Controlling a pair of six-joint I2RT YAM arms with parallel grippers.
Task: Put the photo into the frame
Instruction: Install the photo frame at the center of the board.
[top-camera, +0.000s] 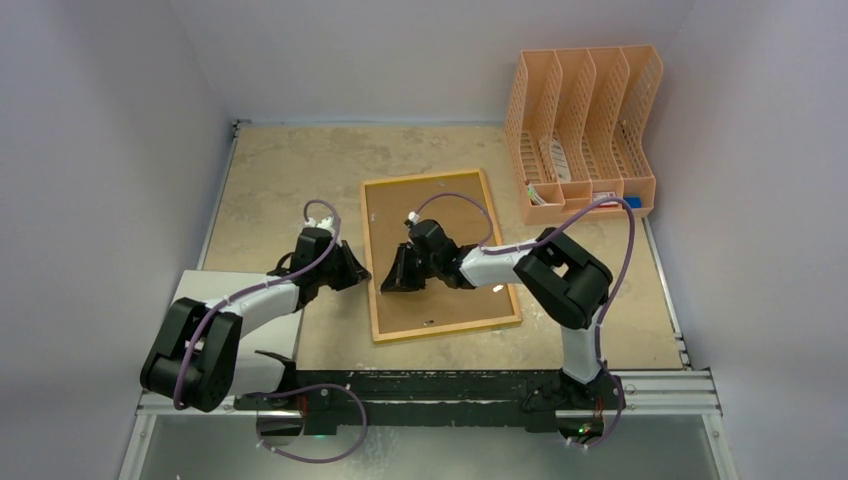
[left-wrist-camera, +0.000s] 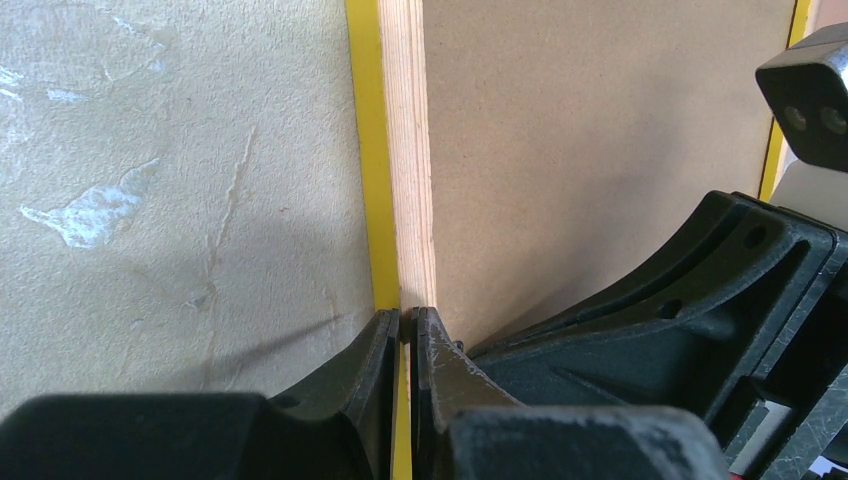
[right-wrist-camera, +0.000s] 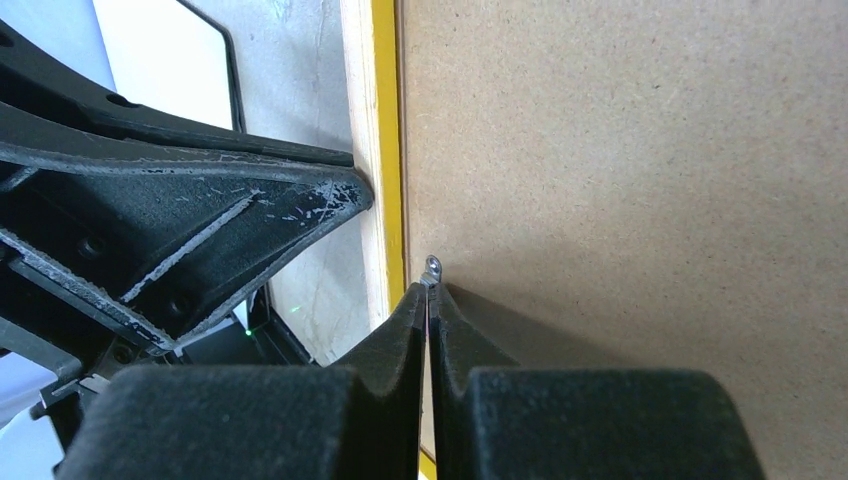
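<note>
Noting frame (left-wrist-camera: 410, 150) lying face-down mid-surface (top-camera: 270, 170), wood back up, yellow edge peeking along the side. Seeing brown backing board (right-wrist-camera: 620, 200) sitting inside frame. Spotting peach file rack (top-camera: 583, 125) beyond frame's far-right corner and white flat panel (top-camera: 215, 283) off frame's near-left corner, under L arm. Not finding photo in any view; poss. under backing, cannot tell.

Logging L claw (left-wrist-camera: 408, 318) clenching on frame's left rail. Logging R claw (right-wrist-camera: 428, 292) clenched tight just inside that rail, tips at small metal tab (right-wrist-camera: 432, 267). Nipping it or only touching: cannot tell.

Judging frame light, thin and stiff, prob. twisting if lifted by one rail; gripping mid-rail, keeping it low. Reckoning backing rigid, smooth, lipless; working via tab. Expecting photo, being paper, floppy & crease-prone; taking by an edge, sliding flat.
</note>
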